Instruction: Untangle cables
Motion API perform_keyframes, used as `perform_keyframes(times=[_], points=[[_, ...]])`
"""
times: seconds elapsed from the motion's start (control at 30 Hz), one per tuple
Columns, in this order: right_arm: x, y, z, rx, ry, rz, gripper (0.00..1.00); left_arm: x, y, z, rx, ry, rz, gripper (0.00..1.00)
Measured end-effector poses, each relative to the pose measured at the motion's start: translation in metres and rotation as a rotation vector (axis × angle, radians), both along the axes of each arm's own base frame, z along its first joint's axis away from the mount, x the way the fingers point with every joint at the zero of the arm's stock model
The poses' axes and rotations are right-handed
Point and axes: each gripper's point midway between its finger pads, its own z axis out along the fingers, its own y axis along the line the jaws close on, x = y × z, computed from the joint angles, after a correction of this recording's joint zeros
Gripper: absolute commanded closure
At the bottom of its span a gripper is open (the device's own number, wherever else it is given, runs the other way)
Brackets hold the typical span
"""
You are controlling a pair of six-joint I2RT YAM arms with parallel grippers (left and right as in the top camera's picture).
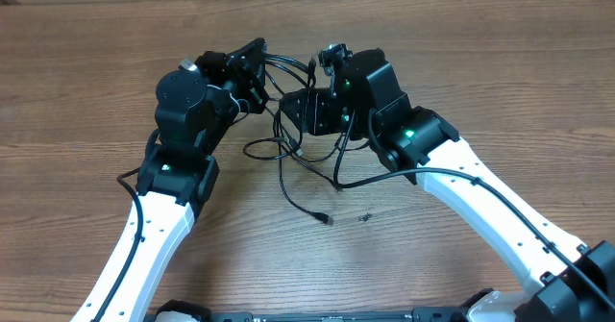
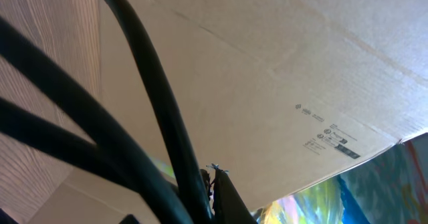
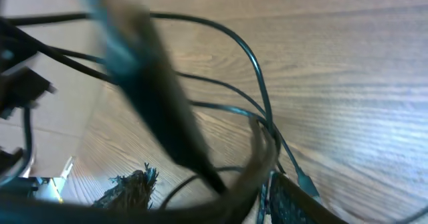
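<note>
Plug ends of the cables lie nearest on the desk, and loose loops trail back into a tangle at mid-desk. Beyond it, strands rise toward the left fingers and the right fingers, which are close together. The left pair is shut on strands; the right pair stands at least partly open, but I cannot tell just how wide or whether it grips a strand. Cardboard stands behind.
</note>
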Motion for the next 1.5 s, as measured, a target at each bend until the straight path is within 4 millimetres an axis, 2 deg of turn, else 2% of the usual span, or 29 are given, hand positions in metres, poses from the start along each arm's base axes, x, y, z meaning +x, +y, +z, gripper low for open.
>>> perform_keyframes(times=[0.2,0.33,0.53,0.57,0.7,0.73,0.8,0.9,1.03,1.17,1.3,1.43,1.5], points=[[-0.0018,-0.0021,-0.0042,-0.013,0.017,-0.004,0.55,0.0006,0.0005,0.0035,-0.017,-0.008,0.005,0.96],[-0.0013,-0.0023,-0.0042,-0.013,0.017,-0.008,0.68,0.0006,0.0004,0.0037,-0.019,-0.007,0.005,0.96],[-0.0001,-0.0036,-0.0047,-0.018,0.016,-0.018,0.96,0.0007,0.0004,0.0039,-0.02,-0.008,0.005,0.96],[0.0001,-0.0041,-0.0051,-0.021,0.014,-0.019,0.96,0.0007,0.0004,0.0039,-0.02,-0.008,0.005,0.96],[0.0004,-0.0047,-0.0055,-0.025,0.014,-0.022,0.95,0.0006,0.0003,0.0038,-0.02,-0.008,0.005,0.96],[0.0004,-0.0047,-0.0055,-0.025,0.014,-0.022,0.9,0.0006,0.0003,0.0039,-0.02,-0.008,0.005,0.96],[0.0004,-0.0048,-0.0057,-0.026,0.013,-0.022,0.88,0.0006,0.0003,0.0039,-0.02,-0.008,0.005,0.96],[0.0011,-0.0054,-0.0059,-0.029,0.011,-0.026,0.7,0.0006,0.0003,0.0039,-0.02,-0.008,0.005,0.96],[0.0016,-0.0059,-0.006,-0.029,0.012,-0.031,0.72,0.0005,0.0001,0.0039,-0.02,-0.008,0.003,0.96],[0.0023,-0.0066,-0.0062,-0.034,0.008,-0.034,0.85,0.0,-0.0009,0.0038,-0.021,-0.007,-0.003,0.96],[0.0035,-0.0078,-0.0066,-0.038,0.007,-0.044,0.9,-0.0009,-0.0028,0.0039,-0.022,-0.007,-0.016,0.96],[0.004,-0.0083,-0.0067,-0.041,0.005,-0.046,0.89,-0.0014,-0.0039,0.004,-0.023,-0.007,-0.022,0.96],[0.0048,-0.0092,-0.0071,-0.041,0.008,-0.056,0.72,-0.0017,-0.0043,0.004,-0.023,-0.007,-0.025,0.96]])
